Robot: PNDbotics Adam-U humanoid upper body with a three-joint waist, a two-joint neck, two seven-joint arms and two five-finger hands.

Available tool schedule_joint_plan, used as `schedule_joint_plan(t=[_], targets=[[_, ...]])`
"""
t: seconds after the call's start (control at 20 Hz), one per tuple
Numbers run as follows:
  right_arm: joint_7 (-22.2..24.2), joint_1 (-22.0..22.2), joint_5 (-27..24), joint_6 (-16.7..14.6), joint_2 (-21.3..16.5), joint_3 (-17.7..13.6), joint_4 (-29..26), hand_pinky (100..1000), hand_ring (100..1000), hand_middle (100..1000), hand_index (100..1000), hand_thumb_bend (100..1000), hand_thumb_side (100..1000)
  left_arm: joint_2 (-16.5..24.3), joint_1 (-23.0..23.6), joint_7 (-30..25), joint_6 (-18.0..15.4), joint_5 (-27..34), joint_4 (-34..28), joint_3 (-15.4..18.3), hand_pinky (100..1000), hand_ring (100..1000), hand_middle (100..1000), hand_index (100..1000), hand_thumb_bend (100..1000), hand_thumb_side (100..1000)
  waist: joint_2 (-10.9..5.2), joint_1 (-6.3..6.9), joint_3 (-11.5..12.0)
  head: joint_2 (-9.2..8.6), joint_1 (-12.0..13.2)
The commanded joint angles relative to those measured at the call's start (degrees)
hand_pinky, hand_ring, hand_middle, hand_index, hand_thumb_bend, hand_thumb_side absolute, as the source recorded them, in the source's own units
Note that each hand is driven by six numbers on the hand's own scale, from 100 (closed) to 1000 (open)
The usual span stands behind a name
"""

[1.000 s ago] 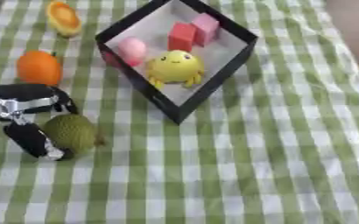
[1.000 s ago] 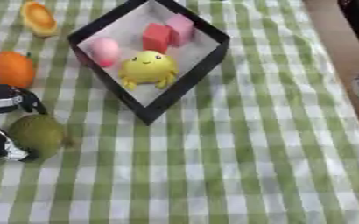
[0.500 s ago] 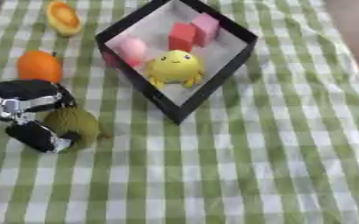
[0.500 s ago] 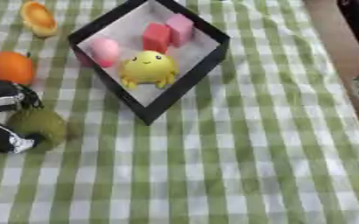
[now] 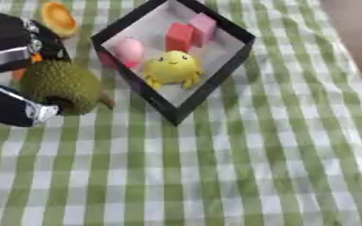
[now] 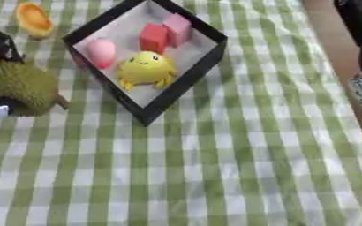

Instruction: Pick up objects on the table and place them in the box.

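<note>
I have the left hand [image 5: 18, 75] wrapped around the green spiky durian toy [image 5: 63, 87], fingers above and thumb side below, so I judge the pick is made and the carry to the black box [image 5: 215, 81] is the step in hand. The durian sits just left of the box's near-left wall, close to it, seemingly clear of the checked cloth on the bench [image 5: 238, 176]. Next I'd need to bring it up and rightward over the rim, then let go where there is space beside the yellow toy [image 5: 172, 67], pink egg-shaped piece [image 5: 128, 48] and red block [image 5: 179, 36]. The right hand's fingers I cannot make out.
</note>
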Motion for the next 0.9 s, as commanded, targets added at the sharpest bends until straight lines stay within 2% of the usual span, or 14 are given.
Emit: schedule_joint_plan(t=[0.05, 0.15, 0.25, 0.4, 0.55, 0.9], targets=[[0.4, -0.8, -0.6, 0.0, -2.3, -1.0, -1.0, 814, 782, 774, 817, 100, 587, -1.0, -3.4, 0.5, 0.2, -0.1, -0.9, 1.8, 738, 704, 619, 635, 137, 223, -1.63, 0.64, -0.2, -0.10, -0.2], [0.7, -1.2, -0.9, 0.1, -2.5, -0.8, -1.0, 815, 783, 776, 818, 100, 592, -3.5, -6.0, 0.6, 0.8, -0.1, 1.0, 1.6, 738, 703, 618, 633, 138, 228, -1.78, 0.76, -0.5, -0.10, -0.2], [1.0, -1.8, -1.2, 0.3, -2.6, -0.6, -1.0, 815, 783, 776, 819, 100, 594, -6.7, -8.7, 1.2, 0.1, 0.0, 4.6, 1.3, 739, 704, 614, 629, 133, 242, -1.87, 0.79, -0.8, -0.10, -0.1], [1.4, -2.7, -1.5, 0.4, -2.7, -0.3, -1.0, 815, 783, 776, 818, 100, 594, -11.9, -12.4, 3.7, -3.4, 0.7, 13.1, 1.5, 739, 701, 611, 624, 134, 248, -1.89, 0.80, -1.4, -0.10, 0.1], [1.8, -3.7, -1.7, 0.5, -2.8, 0.1, -1.0, 815, 783, 775, 818, 100, 593, -16.7, -15.6, 6.4, -7.9, -1.2, 22.3, 2.2, 739, 701, 612, 625, 134, 249, -1.82, 0.72, -2.1, -0.10, 0.3], [2.3, -5.5, -2.3, 0.6, -2.5, 0.7, -1.0, 814, 782, 775, 818, 100, 593, -24.3, -19.6, 9.6, -16.5, -7.7, 37.4, 3.7, 740, 702, 616, 631, 135, 262, -1.34, 0.47, -3.7, -0.10, 1.2]])
